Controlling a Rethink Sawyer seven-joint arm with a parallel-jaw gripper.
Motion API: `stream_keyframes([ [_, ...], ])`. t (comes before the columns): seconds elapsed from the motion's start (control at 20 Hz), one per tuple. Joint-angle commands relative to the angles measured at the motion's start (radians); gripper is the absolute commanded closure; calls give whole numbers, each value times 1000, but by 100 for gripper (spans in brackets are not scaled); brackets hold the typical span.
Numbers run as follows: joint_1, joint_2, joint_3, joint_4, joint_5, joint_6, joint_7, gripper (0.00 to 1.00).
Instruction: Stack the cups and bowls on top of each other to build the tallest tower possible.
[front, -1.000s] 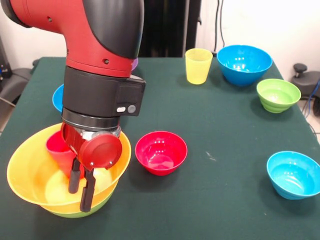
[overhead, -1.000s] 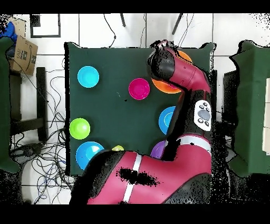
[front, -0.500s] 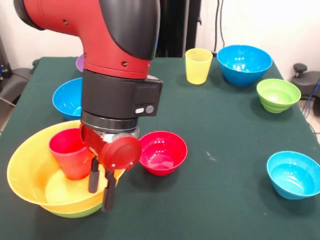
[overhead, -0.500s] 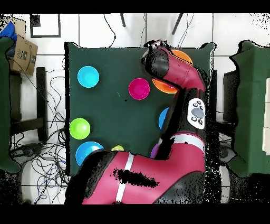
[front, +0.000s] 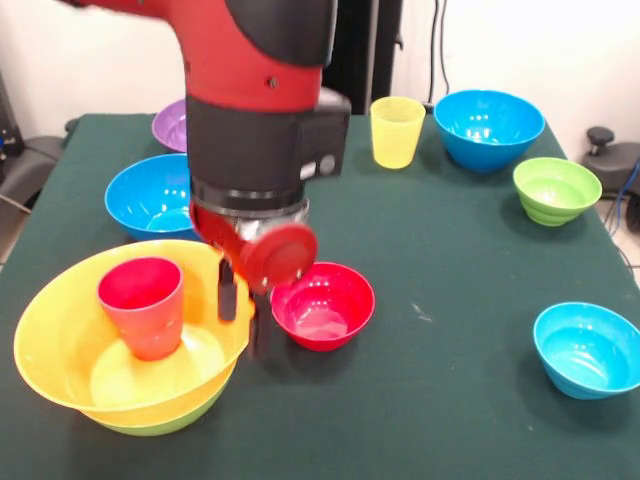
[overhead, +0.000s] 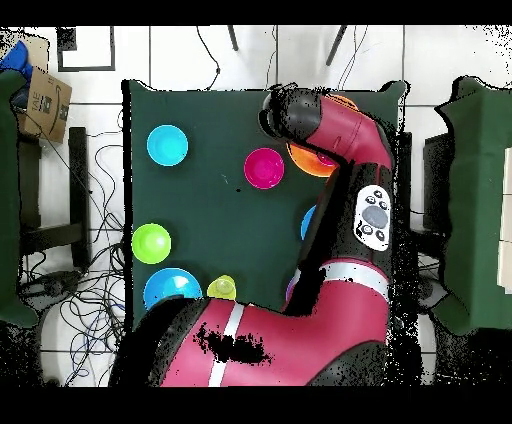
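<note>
The tower sits at the table's front-left corner in the front view: a large orange bowl nested in a lime-green bowl, with the red cup standing upright inside, toward the orange bowl's back-left; a second ago the gripper hung down inside that bowl just beside the cup, half a second ago it was over the bowl's right rim, and now it is higher and further right, outside the bowl, above the gap between the rim and the small red bowl; the cup has stayed put and is now fully uncovered; the arm comes down almost vertically from above, wrist pointing straight at the table, its two dark fingers hanging a little apart with nothing between them; behind the arm the blue bowl and purple bowl now show.
</note>
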Motion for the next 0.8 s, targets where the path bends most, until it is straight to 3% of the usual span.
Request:
stream_keyframes([
  [0.05, -15, -133, 110, 41, -118, 327, -306, 0],
  [0.3, -41, -201, 166, 105, -161, 400, -442, 0],
  [0.55, -98, -258, 287, 164, -223, 473, -732, 0],
  [0.8, -135, -295, 347, 180, -283, 542, -914, 0],
])
